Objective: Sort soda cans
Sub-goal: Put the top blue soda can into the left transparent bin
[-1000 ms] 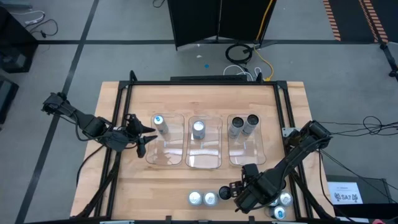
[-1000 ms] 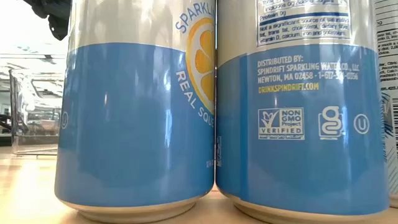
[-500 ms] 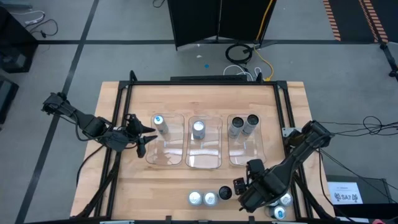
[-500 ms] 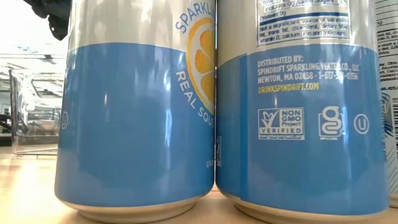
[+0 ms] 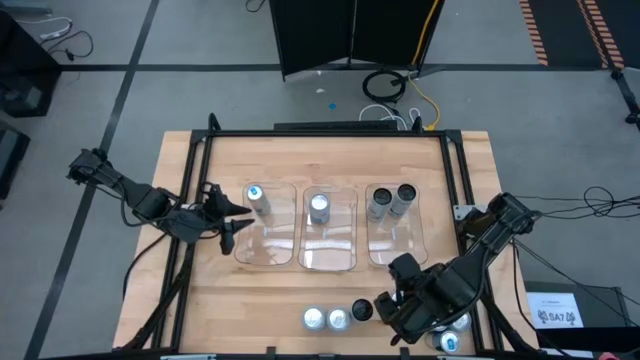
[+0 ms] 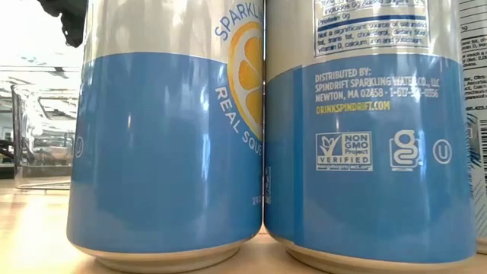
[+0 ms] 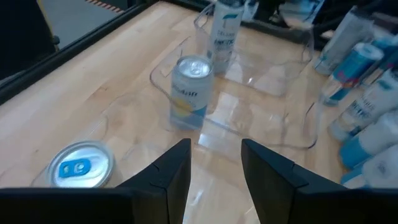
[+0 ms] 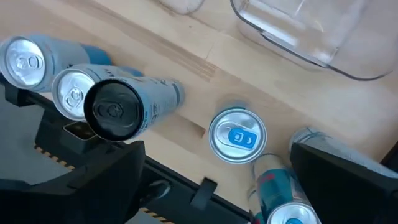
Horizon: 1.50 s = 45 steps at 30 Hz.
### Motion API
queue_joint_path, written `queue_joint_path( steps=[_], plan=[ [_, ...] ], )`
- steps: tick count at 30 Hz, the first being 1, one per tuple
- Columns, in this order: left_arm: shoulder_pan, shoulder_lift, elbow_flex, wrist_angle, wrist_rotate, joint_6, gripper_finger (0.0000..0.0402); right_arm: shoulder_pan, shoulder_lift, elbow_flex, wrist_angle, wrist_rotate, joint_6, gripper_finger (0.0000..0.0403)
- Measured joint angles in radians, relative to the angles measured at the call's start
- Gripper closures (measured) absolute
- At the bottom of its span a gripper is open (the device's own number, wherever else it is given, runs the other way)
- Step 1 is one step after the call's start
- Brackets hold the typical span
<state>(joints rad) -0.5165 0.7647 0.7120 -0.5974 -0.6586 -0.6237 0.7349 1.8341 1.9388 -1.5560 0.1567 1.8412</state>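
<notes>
Versus one second back: right gripper (image 5: 392,300) drawn away from the dark-topped silver soda can (image 5: 361,311) and lifted well up toward the clear plastic rectangular trays (image 5: 327,258); fingers spread wider than before. Left gripper (image 5: 232,222) unchanged in place and opening. Cans unmoved.

Right side: dark-topped can standing just beside the right gripper, on its left-arm side, not touching. Two plain silver-topped cans (image 5: 325,319) in the same row beyond it, touching each other. Blue-marked silver can (image 8: 237,136) upright between the right fingers in the wrist view, below them on the light wooden table (image 5: 200,300); more cans (image 5: 452,330) crowded under the right arm at the near edge (count not readable). Right fingers (image 8: 348,174) wide apart, empty, nothing touched.

Left side: left gripper hovering at the outer edge of the left-hand tray, fingers (image 7: 171,177) partly apart, nothing between them. Blue-marked can (image 5: 257,200) in that tray just ahead of the fingertips, apart from them. Silver-topped can (image 5: 319,209) in the middle tray farther off; two dark-topped cans (image 5: 391,201) in the far tray, touching.

Low view: filled by two blue-and-silver cans (image 6: 167,144) side by side, touching (arm visible only as a dark shape at the upper corner).
</notes>
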Motion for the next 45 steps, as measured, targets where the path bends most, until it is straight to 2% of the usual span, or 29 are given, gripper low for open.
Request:
queue_joint_path(
  steps=[5,11,14,17,23,26,33,40,45],
  plan=[
    [0.015,0.000,0.010,-0.019,0.009,-0.104,0.0222,0.000,0.000,0.000,-0.013,0.030,-0.050,0.0009],
    [0.065,-0.002,0.010,-0.091,0.001,-0.268,0.0112,0.000,0.000,0.000,-0.014,0.201,-0.161,0.0009],
    [0.071,-0.002,0.010,-0.081,0.001,-0.327,0.0060,0.000,0.000,0.000,-0.011,0.212,-0.223,0.0009],
    [0.071,-0.002,0.010,-0.056,0.006,-0.338,0.0032,0.000,0.000,0.000,0.024,0.212,-0.240,0.0009],
    [0.071,0.001,0.010,0.017,0.001,-0.341,0.0022,0.000,0.001,0.000,0.148,0.211,-0.256,0.0009],
    [0.072,0.001,0.010,0.039,-0.001,-0.340,0.0022,-0.001,0.001,0.000,0.198,0.212,-0.315,0.0009],
    [0.072,0.008,0.010,0.076,0.066,-0.392,0.0022,-0.005,0.001,-0.001,0.148,0.205,-0.387,0.0009],
    [0.071,0.054,0.011,0.138,0.114,-0.393,0.0022,-0.004,0.001,-0.008,0.003,0.076,-0.272,0.0009],
    [0.071,0.081,0.011,0.167,0.146,-0.392,0.0022,0.005,0.001,-0.109,0.074,0.029,-0.200,0.0009]
  ],
)
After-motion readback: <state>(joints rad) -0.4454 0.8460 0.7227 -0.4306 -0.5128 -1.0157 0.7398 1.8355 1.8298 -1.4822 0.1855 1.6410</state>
